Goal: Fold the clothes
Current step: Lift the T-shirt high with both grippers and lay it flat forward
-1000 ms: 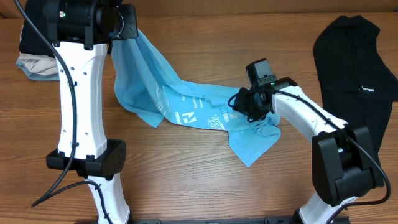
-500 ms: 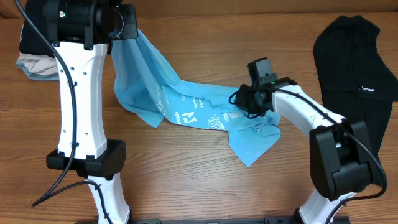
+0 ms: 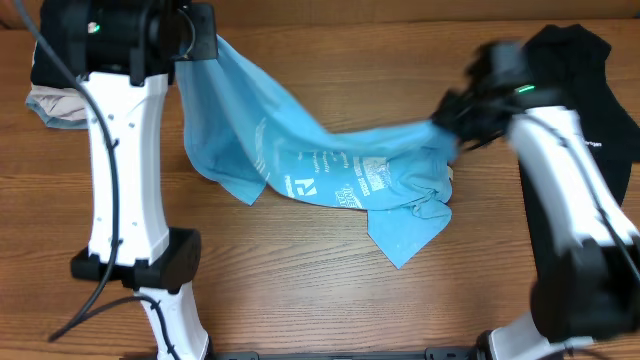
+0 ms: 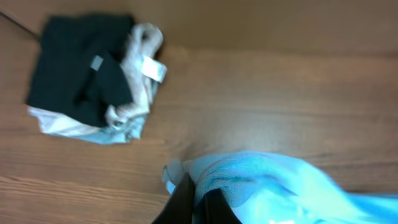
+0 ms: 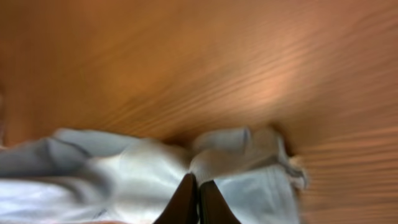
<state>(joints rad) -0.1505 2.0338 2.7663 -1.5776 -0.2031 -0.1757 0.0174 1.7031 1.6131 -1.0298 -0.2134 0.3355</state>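
T-shirt [image 3: 330,170], light blue, held up at both ends over a wooden table [image 3: 300,310].
The left gripper [image 3: 200,38], fingers [image 4: 189,200] pressed together on a bunched edge of the cloth, holds one end near the table's far-left corner, its white arm reaching straight from the near edge. The right gripper [image 3: 452,115], blurred from overhead but seemingly raised toward the far-right side, has its fingers [image 5: 186,198] closed on a fold of the same shirt. Between them the fabric sags, and its lettered lower part lies on the table's middle. A black shirt [image 3: 575,90] lies by the right edge, just beside the right arm. A black and beige pile [image 4: 87,81] sits at the left edge.
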